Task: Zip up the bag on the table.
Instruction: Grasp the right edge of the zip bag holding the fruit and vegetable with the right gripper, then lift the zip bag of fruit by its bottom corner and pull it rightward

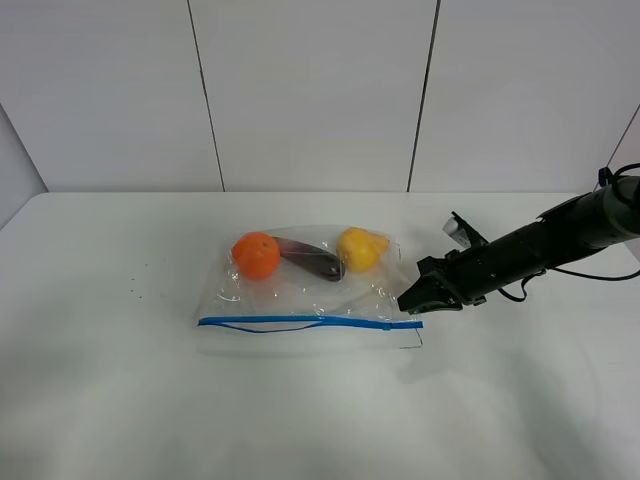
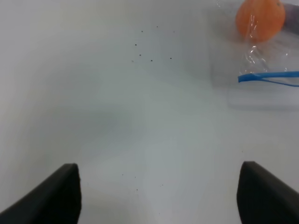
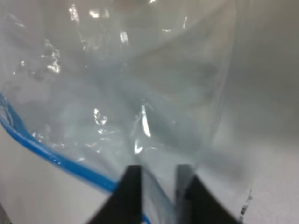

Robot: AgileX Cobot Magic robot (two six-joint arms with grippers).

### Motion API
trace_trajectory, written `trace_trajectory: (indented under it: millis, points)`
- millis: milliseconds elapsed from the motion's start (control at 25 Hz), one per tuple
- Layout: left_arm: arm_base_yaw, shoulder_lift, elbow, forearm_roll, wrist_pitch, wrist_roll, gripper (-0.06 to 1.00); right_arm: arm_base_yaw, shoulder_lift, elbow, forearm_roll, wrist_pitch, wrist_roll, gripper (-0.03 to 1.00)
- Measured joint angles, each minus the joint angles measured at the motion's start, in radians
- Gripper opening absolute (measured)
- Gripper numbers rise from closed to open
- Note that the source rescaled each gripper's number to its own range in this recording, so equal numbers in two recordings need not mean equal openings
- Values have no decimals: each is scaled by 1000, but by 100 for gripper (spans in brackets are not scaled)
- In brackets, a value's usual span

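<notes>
The clear bag (image 1: 300, 290) lies flat mid-table (image 1: 120, 400), its blue seal strip (image 1: 300, 321) along the near edge. Inside are an orange (image 1: 256, 255), a dark purple item (image 1: 312, 260) and a yellow fruit (image 1: 358, 249). My right gripper (image 1: 408, 300) is at the bag's right corner by the seal's end. In the right wrist view its gripper (image 3: 158, 186) is nearly shut with the bag's plastic (image 3: 140, 84) between the fingertips, beside the seal (image 3: 42, 149). My left gripper (image 2: 159, 196) is open and empty over bare table, left of the bag (image 2: 266, 56). It is out of the exterior view.
The white wall panels (image 1: 310, 90) stand behind the table's far edge. A few small dark specks (image 1: 135, 290) mark the tabletop left of the bag. The right arm (image 1: 560, 235) reaches in low from the right.
</notes>
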Motion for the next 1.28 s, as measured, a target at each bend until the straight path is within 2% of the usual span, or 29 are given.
trace_trajectory:
  millis: [80, 480, 760, 1080, 1280]
  points:
    - [0, 0, 0, 0, 0, 0, 91, 0, 0, 0, 5, 19, -16, 0]
    - [0, 0, 0, 0, 0, 0, 91, -8, 0, 0, 94, 139, -59, 0]
    - [0, 0, 0, 0, 0, 0, 91, -8, 0, 0, 238, 313, -48, 0]
    - [0, 0, 0, 0, 0, 0, 91, -8, 0, -5, 275, 329, 84, 0]
    - [0, 0, 0, 0, 0, 0, 91, 16, -42, -5, 284, 325, 115, 0]
